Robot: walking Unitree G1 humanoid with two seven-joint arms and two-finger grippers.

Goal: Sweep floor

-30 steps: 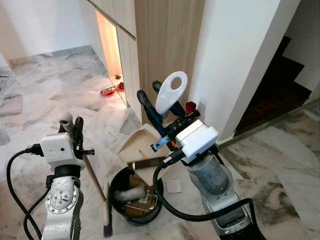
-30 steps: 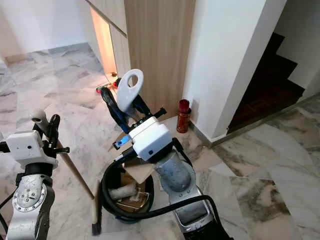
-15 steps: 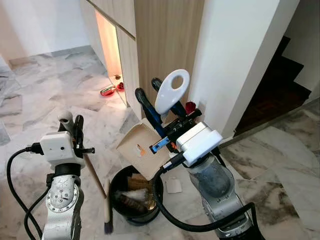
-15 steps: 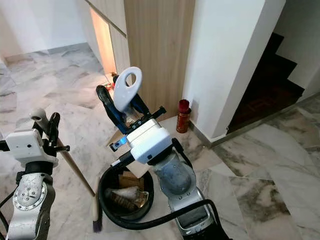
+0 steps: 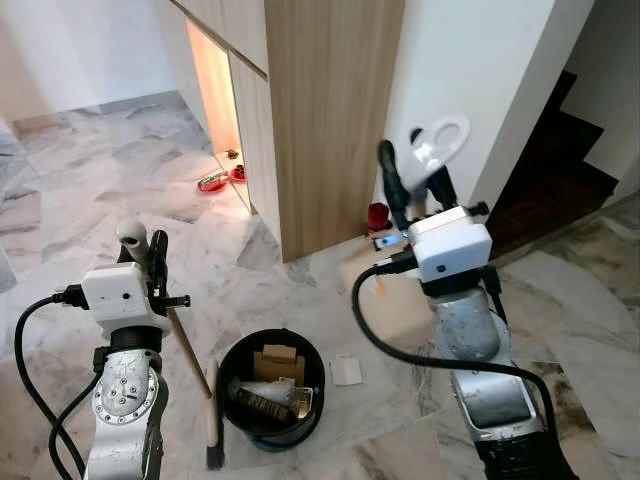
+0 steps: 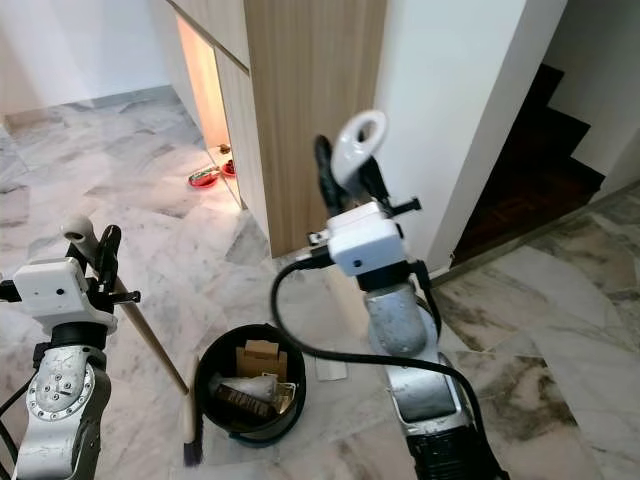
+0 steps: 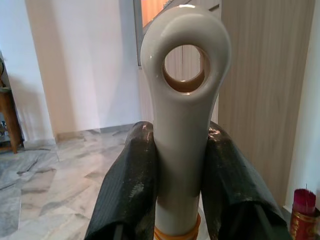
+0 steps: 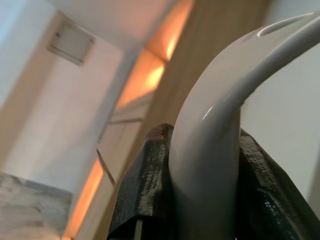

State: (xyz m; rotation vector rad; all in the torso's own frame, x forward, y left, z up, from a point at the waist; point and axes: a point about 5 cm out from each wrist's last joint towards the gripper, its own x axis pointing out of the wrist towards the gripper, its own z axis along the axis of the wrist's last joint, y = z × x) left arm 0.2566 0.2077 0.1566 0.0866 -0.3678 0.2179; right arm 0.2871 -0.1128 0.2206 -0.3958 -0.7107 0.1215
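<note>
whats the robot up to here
It is partway through sweeping a marble floor. The left gripper is shut on the white handle of a broom, whose brush end rests on the floor beside a black bucket. The bucket holds swept-up scraps. The right gripper is shut on the white handle of a dustpan, held up near the wooden cabinet, away from the bucket. A small white scrap lies on the floor next to the bucket.

Wooden-handled broom (image 5: 187, 352) leans upright; white dustpan handle (image 5: 437, 148) raised — tilted.
</note>
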